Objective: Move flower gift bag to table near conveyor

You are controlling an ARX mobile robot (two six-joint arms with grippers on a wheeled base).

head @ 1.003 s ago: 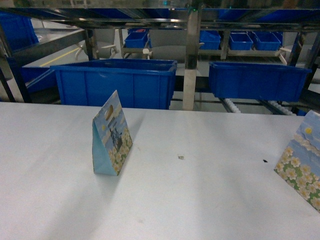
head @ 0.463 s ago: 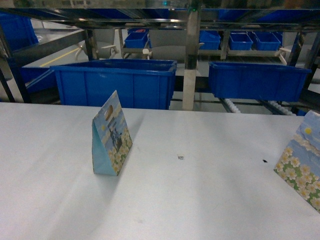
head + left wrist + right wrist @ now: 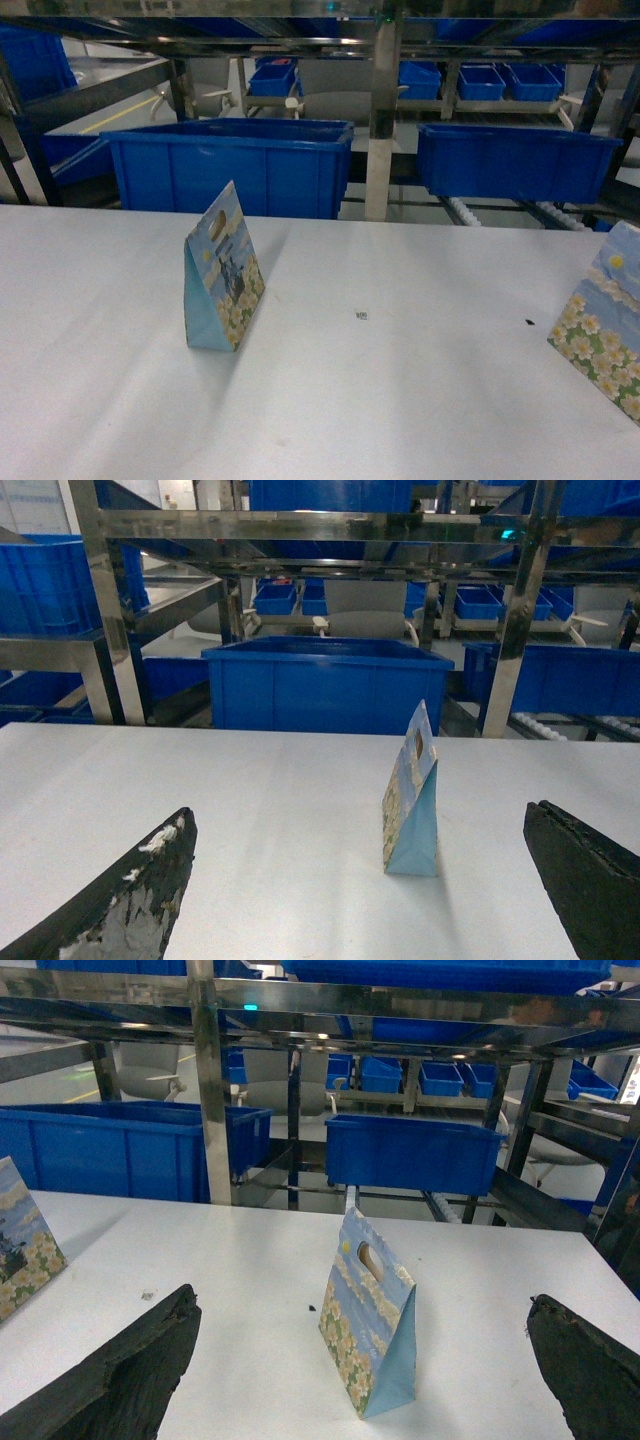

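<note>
Two flower gift bags stand upright on the white table (image 3: 420,400), one left of centre (image 3: 222,272), another at right edge (image 3: 603,325), while both grippers (image 3: 360,880) (image 3: 360,1370) wait spread wide, ungrasping.

Black gripper fingers (image 3: 120,900), white-scuffed pads

The flower gift bag (image 3: 411,797) stands upright on the table (image 3: 250,810), between spread fingers (image 3: 120,905).
</note>
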